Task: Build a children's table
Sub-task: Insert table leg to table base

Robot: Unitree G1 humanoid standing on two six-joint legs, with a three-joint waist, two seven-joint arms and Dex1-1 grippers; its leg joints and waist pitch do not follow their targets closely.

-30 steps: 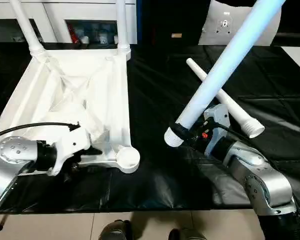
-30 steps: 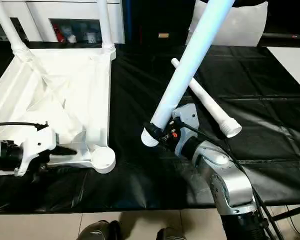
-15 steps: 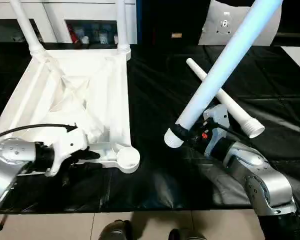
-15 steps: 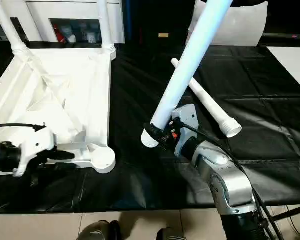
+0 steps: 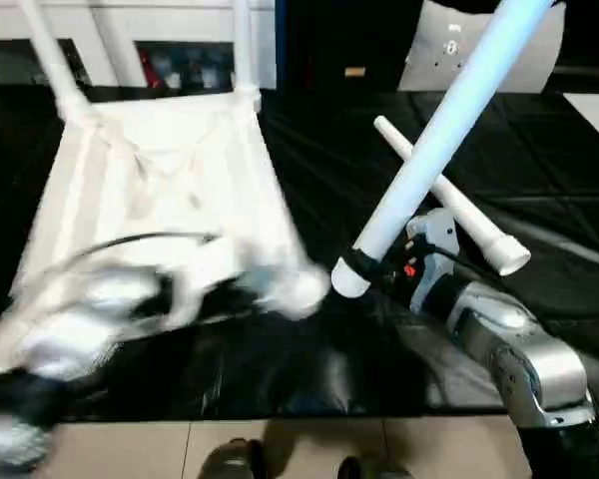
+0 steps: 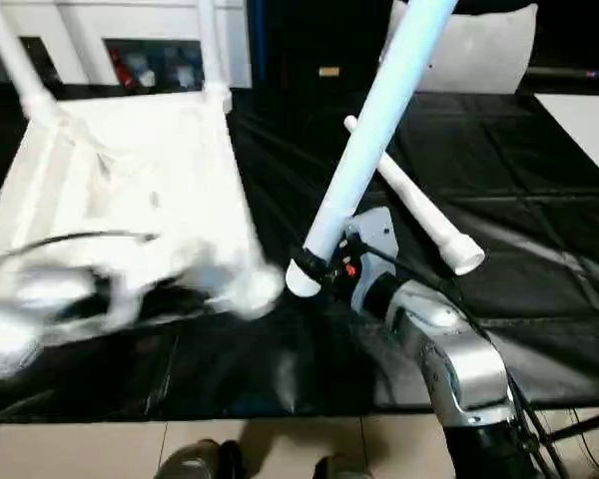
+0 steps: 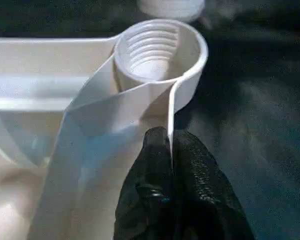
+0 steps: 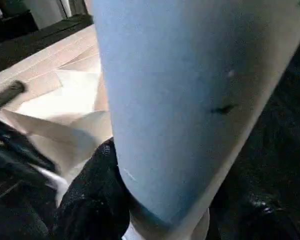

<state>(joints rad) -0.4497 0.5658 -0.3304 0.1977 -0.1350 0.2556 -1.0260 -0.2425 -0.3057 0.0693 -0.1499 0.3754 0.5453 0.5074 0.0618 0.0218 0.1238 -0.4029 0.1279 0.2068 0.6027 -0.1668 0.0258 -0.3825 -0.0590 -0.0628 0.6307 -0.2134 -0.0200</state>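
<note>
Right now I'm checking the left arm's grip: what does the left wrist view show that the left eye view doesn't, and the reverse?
Left wrist view alone: the black fingers pinched on a thin rib of the table top, just below the threaded corner socket. Left eye view alone: the right gripper holding a leg tilted up, and a spare leg lying on the black cover. Both: that socket and the table top.

The left arm (image 5: 70,329) and the near corner of the table top (image 5: 160,190) smear into blur at lower left. The held leg (image 5: 449,120) runs off the top edge (its far end unseen), as do the two fitted legs (image 5: 242,40) at upper left.
</note>
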